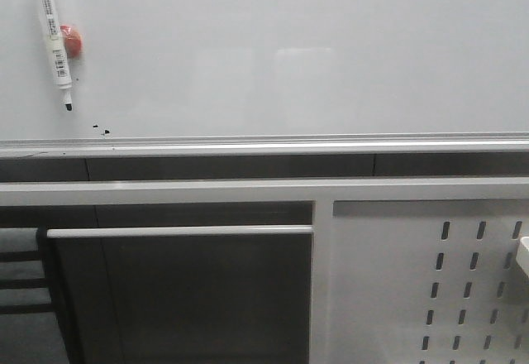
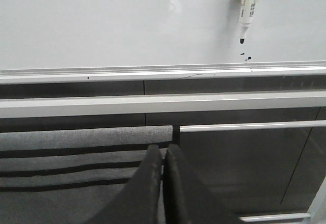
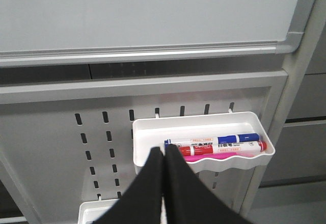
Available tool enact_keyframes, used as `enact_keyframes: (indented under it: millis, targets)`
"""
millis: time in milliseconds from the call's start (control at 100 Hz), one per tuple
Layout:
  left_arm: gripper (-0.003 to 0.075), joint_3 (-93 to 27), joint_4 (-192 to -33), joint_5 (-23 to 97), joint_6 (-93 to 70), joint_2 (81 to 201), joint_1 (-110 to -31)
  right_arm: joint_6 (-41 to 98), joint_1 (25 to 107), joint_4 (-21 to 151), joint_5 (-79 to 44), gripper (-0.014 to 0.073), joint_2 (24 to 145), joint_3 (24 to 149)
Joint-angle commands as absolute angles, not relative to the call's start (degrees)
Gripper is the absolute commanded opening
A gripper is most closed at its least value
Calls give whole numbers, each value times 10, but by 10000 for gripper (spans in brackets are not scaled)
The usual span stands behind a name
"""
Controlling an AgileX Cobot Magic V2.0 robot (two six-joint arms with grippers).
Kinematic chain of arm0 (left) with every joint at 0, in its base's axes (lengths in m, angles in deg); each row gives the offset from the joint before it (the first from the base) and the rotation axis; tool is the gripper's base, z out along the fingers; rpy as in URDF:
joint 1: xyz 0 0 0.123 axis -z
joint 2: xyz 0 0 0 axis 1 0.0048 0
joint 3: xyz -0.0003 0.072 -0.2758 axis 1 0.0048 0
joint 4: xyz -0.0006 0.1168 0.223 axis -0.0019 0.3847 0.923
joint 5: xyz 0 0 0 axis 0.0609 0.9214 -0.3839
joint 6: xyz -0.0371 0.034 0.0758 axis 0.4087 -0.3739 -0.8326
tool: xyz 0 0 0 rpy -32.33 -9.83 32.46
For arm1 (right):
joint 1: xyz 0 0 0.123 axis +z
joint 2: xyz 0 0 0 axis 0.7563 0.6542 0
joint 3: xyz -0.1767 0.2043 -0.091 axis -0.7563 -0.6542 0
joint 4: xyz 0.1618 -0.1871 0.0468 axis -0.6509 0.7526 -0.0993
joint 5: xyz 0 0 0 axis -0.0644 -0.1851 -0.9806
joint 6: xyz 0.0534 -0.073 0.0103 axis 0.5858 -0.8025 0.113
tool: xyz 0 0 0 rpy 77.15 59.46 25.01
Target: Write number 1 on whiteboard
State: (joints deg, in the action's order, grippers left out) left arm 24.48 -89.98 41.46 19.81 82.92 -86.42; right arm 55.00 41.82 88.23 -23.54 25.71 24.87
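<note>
Whiteboard glossy, silver rail; marker w/ specks below.

Left tool: 2 matte black fingers, broad at the base and tapering to narrow rounded tips; smooth, plain surfaces, inner edges straight.

Right tool: 2 matte black fingers of the same tapered form, faint sheen along the inner edges.

Neither shows any visible cables, screws or markings.

whiteboard | on it: marker tip down, red magnet, ink specks nr rail
</note>
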Motion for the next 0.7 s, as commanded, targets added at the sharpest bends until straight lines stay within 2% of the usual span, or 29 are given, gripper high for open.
enact_keyframes:
  millis: [0,690]
  targets:
    - [-21,258,-901,368,199,813,-865,548,415,888,-226,-55,248,244]
    - [-21,258,-901,361,199,813,-865,548,415,888,-226,-55,248,244]
